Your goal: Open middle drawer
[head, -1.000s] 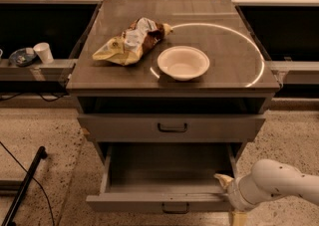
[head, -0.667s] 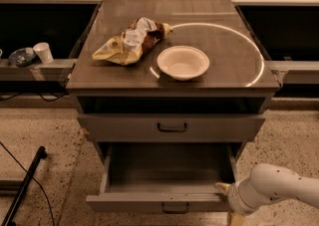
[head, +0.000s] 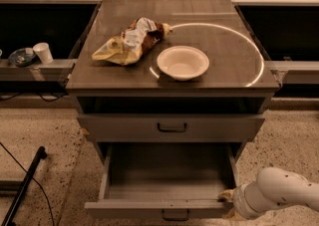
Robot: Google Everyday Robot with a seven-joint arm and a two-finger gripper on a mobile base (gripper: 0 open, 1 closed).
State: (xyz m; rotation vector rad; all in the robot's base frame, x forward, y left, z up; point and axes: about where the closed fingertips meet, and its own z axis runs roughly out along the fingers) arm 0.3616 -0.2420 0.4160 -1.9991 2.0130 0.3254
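Pale gripper (head: 228, 204) by grey middle drawer (head: 149, 208) corner — white bowl (head: 183, 62), yellow-brown bag (head: 130, 42).

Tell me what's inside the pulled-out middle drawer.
Only bare grey floor shows in the middle drawer; its rear lies in shadow under the drawer above. The gripper sits at its front right corner.

White bowl (head: 183, 62) beside crumpled bag (head: 130, 42), perhaps chips

A single camera looks down at the cabinet (head: 219, 36) front from nearby, the pincer (head: 227, 204) at lower right.
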